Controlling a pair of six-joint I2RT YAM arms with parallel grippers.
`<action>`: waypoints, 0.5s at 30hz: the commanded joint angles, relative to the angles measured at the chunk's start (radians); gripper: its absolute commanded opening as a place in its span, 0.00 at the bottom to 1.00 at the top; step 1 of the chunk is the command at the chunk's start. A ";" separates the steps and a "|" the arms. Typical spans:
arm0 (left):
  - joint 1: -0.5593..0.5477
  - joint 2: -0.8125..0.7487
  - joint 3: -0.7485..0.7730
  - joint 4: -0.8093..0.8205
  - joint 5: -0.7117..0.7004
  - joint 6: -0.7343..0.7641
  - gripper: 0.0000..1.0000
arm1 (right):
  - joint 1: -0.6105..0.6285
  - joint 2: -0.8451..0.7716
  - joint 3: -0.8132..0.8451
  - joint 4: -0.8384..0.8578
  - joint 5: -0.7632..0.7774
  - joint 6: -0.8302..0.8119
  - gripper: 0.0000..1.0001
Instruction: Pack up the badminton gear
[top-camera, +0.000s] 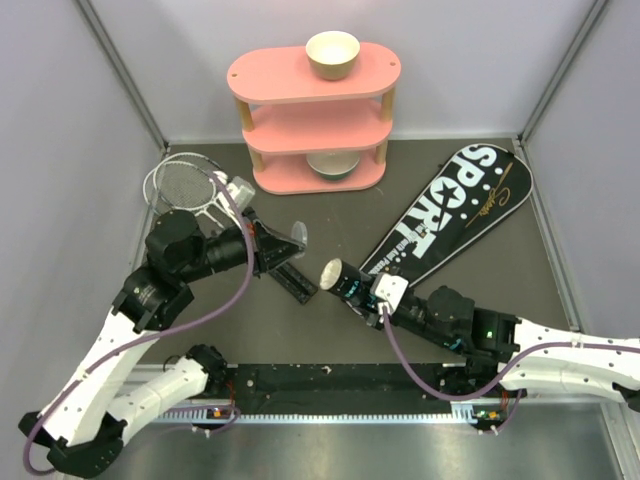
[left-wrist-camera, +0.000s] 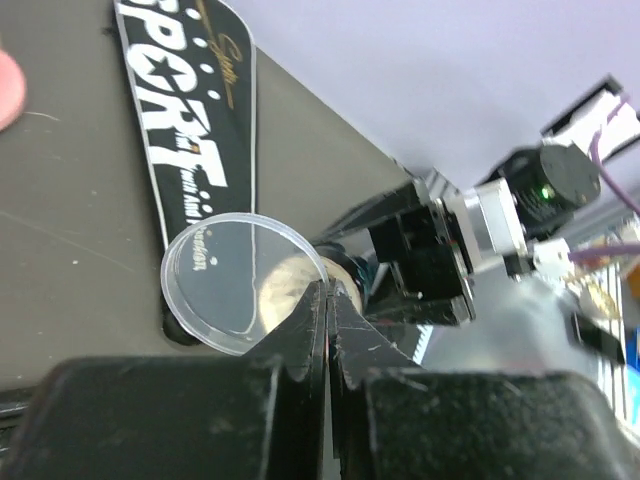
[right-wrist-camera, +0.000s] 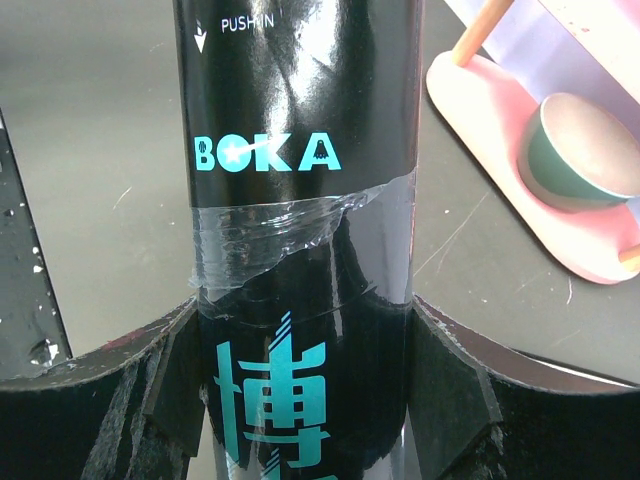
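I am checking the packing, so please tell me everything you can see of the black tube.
The black tube is glossy, with teal BOKA lettering, white PUSH IN print and a band of clear tape. The right gripper clamps it between both fingers. Its pale round end faces the clear lid, close by.

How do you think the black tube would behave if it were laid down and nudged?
The tube is round, so it would probably roll if laid sideways. Its glossy skin looks slippery, though the right tool straddles it squarely. The wrinkled tape hints at a weak joint.
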 joint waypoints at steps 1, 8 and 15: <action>-0.085 0.054 0.007 -0.033 0.045 0.110 0.00 | 0.005 -0.003 0.064 0.042 -0.036 -0.011 0.00; -0.161 0.111 0.014 -0.024 0.111 0.156 0.00 | 0.005 -0.031 0.067 0.022 -0.057 -0.019 0.00; -0.211 0.146 0.021 -0.025 0.188 0.184 0.00 | 0.004 -0.040 0.056 0.029 -0.068 -0.024 0.00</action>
